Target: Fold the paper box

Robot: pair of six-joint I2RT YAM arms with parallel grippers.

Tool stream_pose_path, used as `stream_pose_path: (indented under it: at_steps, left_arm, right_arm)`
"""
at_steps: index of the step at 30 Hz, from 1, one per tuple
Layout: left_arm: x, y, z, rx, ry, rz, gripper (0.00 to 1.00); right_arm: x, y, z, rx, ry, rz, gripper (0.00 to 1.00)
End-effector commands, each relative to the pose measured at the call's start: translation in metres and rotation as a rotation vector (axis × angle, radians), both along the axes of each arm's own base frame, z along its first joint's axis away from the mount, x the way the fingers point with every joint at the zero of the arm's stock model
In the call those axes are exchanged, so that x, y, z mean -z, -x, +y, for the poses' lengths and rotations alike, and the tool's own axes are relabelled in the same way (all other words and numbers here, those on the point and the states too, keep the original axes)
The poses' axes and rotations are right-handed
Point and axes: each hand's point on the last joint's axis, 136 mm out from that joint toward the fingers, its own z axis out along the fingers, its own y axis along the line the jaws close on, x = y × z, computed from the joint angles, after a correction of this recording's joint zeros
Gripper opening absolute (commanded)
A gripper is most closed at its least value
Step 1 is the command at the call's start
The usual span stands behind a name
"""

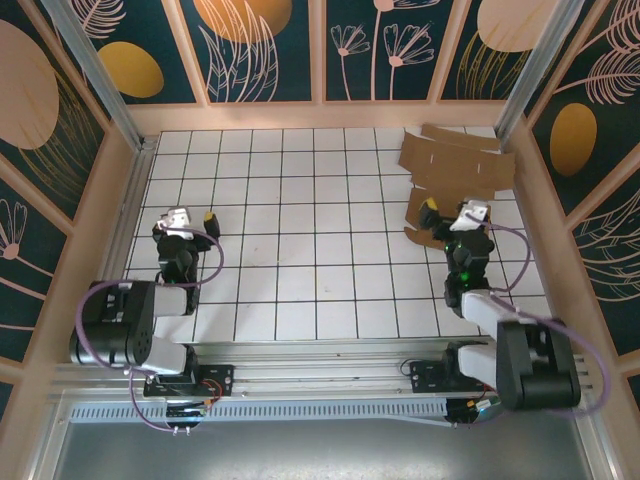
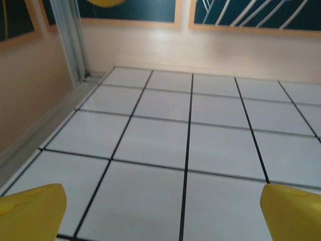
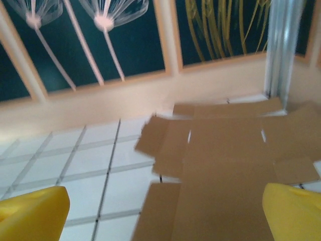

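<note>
The paper box (image 1: 455, 170) is a flat brown die-cut cardboard sheet with flaps, lying on the tiles at the far right by the back wall. My right gripper (image 1: 452, 212) hovers over the sheet's near edge, open, with nothing between its yellow fingertips (image 3: 35, 213). In the right wrist view the cardboard sheet (image 3: 225, 165) spreads out ahead and under the jaws. My left gripper (image 1: 192, 218) is at the left side of the table, open over bare tiles, its yellow fingertips (image 2: 32, 211) far apart.
A white tiled floor (image 1: 300, 230) with black grid lines is walled by patterned panels. An aluminium post (image 1: 525, 75) stands at the back right corner beside the sheet, another post (image 2: 70, 40) at the back left.
</note>
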Motion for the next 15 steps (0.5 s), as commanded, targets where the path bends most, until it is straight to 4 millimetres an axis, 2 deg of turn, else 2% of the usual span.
stream_pose_path:
  at_steps: [1, 3, 6, 8, 10, 13, 15]
  left_arm:
    - [-0.03, -0.004, 0.004, -0.032, 0.067, -0.01, 0.99]
    - [-0.051, 0.001, -0.012, 0.046, 0.188, -0.072, 0.99]
    - [-0.084, 0.007, -0.05, 0.234, 0.44, -0.133, 0.99]
    - [-0.102, 0.011, -0.09, 0.371, 0.52, -0.112, 0.99]
    - [-0.112, 0.019, -0.134, 0.486, 0.507, -0.062, 0.99]
    - [-0.128, 0.04, -0.198, 0.695, 0.509, -0.014, 0.99]
    - [-0.136, 0.056, -0.231, 0.827, 0.531, 0.016, 0.99]
  right_arm:
    - [0.012, 0.008, -0.03, 0.119, -0.297, 0.166, 0.99]
    - [0.022, 0.01, -0.034, 0.092, -0.444, 0.288, 0.99]
    - [0.039, 0.012, -0.048, 0.08, -0.604, 0.442, 0.99]
    - [0.052, 0.014, -0.068, 0.114, -0.68, 0.505, 0.99]
    - [0.065, 0.017, -0.089, 0.165, -0.743, 0.537, 0.98]
    - [0.082, 0.022, -0.122, 0.228, -0.797, 0.561, 0.96]
    - [0.09, 0.023, -0.141, 0.249, -0.792, 0.576, 0.97]
